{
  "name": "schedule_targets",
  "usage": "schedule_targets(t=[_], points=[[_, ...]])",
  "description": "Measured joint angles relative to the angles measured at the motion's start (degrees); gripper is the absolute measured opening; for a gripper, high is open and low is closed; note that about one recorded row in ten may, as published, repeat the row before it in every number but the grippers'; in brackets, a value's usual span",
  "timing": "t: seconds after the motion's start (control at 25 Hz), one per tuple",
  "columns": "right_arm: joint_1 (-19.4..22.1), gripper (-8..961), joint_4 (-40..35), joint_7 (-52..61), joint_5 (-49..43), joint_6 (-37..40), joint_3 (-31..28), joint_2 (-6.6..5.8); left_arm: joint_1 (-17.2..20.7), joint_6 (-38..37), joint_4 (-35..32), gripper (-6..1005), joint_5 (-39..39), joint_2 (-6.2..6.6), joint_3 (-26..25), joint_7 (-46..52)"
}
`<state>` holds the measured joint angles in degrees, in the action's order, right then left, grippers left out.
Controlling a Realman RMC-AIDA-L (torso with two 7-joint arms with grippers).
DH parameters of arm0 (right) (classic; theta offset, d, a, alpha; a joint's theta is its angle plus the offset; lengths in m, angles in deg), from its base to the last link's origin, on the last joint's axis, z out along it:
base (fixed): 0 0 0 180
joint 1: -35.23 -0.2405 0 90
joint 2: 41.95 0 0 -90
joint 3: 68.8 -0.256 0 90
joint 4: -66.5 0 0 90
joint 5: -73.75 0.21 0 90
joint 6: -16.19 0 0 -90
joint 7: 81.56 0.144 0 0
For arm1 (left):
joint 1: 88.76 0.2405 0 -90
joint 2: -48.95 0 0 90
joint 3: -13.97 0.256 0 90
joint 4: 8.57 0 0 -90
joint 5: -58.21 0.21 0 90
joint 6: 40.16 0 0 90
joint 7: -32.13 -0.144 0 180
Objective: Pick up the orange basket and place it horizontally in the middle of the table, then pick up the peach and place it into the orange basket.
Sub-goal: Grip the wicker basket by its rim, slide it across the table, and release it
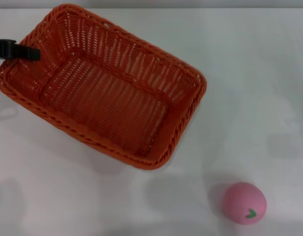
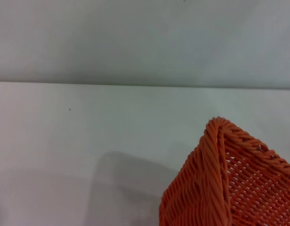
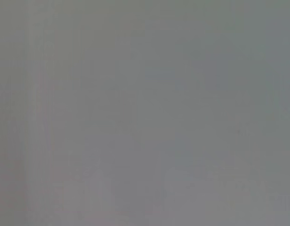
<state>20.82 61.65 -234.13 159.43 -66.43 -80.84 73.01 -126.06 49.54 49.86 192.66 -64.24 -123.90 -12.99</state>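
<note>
Head view: the large rectangular orange woven plastic-wicker basket (image 1: 105, 88) sits skewed on the wide plain white table (image 1: 250, 73), occupying the far left and centre, with its long axis running diagonally from far left to near centre. Its interior is empty. The left tool (image 1: 23, 51) enters from the left edge as a dark finger lying over the braided rim at the basket's far-left corner; it appears to be pinching that rim, though only one finger is visible. The small round smooth pink toy peach (image 1: 244, 203) with a green leaf mark rests on the table at the near right, well apart from the basket. Judgement: the basket is likely light and fairly stiff, and its open weave and thick rim give a secure pinch point; held by one corner it may swing or tilt. The peach is likely light, smooth and prone to rolling, so it calls for a centred grasp across its widest part. Left wrist view: one basket corner (image 2: 220, 179) with braided rim appears above the table; no fingers show. Right wrist view: only a uniform grey field; the right tool is not visible, and its state cannot be told.
</note>
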Motion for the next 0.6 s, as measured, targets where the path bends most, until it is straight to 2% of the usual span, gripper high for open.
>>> schedule_targets(t=[0.28, 0.48, 0.6], points=[[-0.1, 868, -0.3, 0.0, 0.0, 0.0, 0.1, 0.0, -1.3, 2.5, 0.1, 146, -1.0, 1.42, -2.0, 8.7], [-0.3, 869, -0.3, 0.0, 0.0, 0.0, 1.0, 0.0, -2.0, 1.3, -0.9, 146, -0.9, 1.47, -2.0, 15.9], [-0.3, 869, -0.4, -0.7, 0.0, 0.0, 1.5, 0.0, -2.9, -0.4, -3.7, 146, -0.7, 1.29, -1.6, 20.0]])
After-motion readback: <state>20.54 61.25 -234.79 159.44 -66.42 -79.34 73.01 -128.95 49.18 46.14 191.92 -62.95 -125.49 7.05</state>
